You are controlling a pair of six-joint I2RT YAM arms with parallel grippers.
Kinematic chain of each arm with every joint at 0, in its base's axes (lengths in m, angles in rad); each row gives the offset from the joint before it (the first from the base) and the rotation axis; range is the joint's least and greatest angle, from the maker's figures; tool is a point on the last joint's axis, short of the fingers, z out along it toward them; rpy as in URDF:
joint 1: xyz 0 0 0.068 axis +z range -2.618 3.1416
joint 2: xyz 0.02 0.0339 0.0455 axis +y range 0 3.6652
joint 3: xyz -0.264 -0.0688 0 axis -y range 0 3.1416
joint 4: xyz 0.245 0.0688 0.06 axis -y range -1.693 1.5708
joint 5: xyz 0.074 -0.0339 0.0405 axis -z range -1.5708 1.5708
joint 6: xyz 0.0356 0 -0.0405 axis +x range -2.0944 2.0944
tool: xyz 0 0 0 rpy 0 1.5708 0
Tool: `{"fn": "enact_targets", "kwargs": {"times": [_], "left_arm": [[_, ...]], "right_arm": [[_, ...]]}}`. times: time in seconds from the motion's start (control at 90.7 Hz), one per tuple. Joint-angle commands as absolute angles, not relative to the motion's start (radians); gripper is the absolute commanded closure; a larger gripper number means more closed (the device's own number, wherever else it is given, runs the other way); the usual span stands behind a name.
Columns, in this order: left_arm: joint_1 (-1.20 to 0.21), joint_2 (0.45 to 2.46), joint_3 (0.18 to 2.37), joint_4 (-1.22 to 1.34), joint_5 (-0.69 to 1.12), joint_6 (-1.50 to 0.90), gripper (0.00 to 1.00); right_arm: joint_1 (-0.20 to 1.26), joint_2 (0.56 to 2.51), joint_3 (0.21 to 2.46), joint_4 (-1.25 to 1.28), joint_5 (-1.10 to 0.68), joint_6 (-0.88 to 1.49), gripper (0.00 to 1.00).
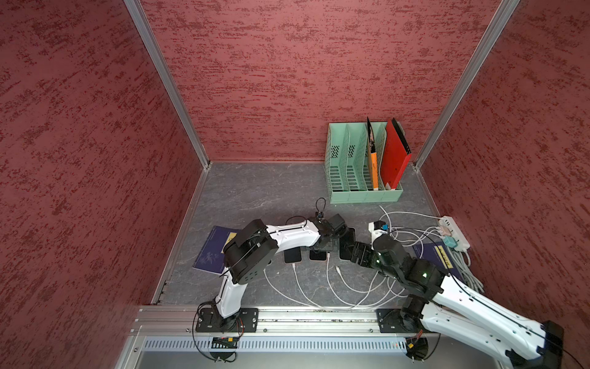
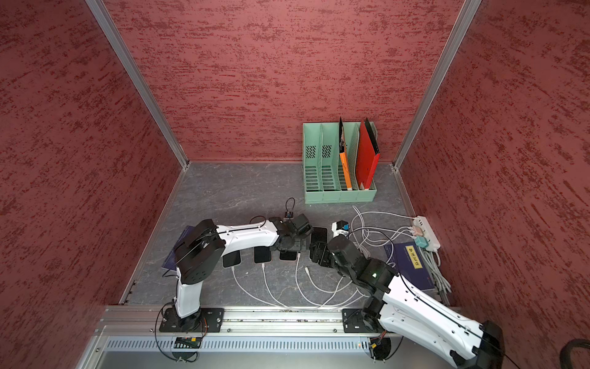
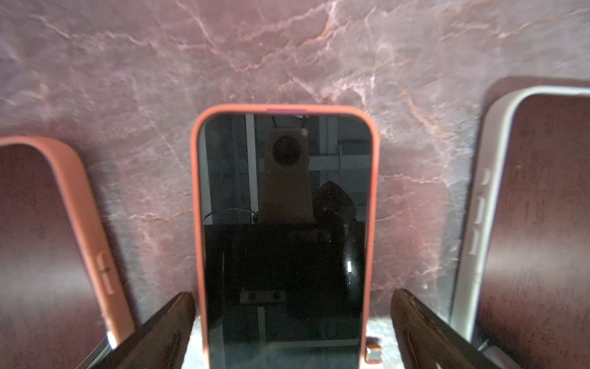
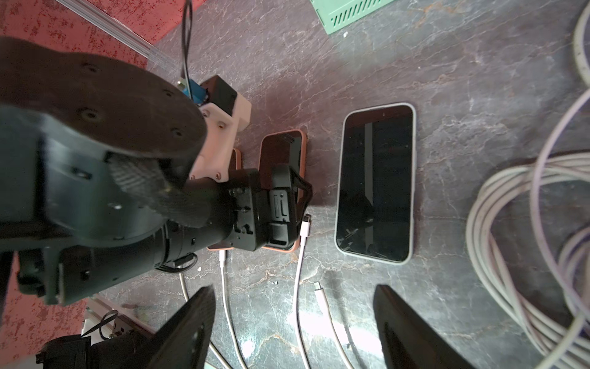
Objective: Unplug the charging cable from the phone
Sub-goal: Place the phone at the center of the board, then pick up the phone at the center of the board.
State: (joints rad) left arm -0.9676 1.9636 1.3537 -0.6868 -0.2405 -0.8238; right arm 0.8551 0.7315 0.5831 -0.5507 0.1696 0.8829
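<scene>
Cable loops (image 4: 225,294), white and thin, trail from the front rail across the grey marbled tabletop (image 1: 255,191) toward a row of dark-screened phones. One white charging cable (image 4: 305,228) lies with its plug just beside the salmon-cased phone (image 3: 284,191), out of the port. The left gripper (image 3: 292,292) straddles that phone's lower end, fingers spread on either side. The right gripper (image 4: 293,287) hovers with fingers wide apart over a second loose plug (image 4: 318,285), near a white-cased phone (image 4: 376,182). Off to the right sits a white power strip (image 1: 455,233), and farther back a mint-green plastic file rack (image 1: 364,195).
</scene>
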Motion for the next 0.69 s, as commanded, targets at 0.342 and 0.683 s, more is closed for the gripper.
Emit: {"fn": "enact_targets", "kwargs": {"times": [0.342,0.683], "left_arm": [[-1.099,1.384,1.147,-0.607,-0.890,-0.729,0.00],[-0.764,0.884,0.726,-0.346,-0.294,-0.696,0.00]], "right_arm": [[0.891,0.959,0.776,-0.647,0.226,0.819,0.02],[0.943,1.230,0.952,-0.740,0.412,0.853,0.02]]}}
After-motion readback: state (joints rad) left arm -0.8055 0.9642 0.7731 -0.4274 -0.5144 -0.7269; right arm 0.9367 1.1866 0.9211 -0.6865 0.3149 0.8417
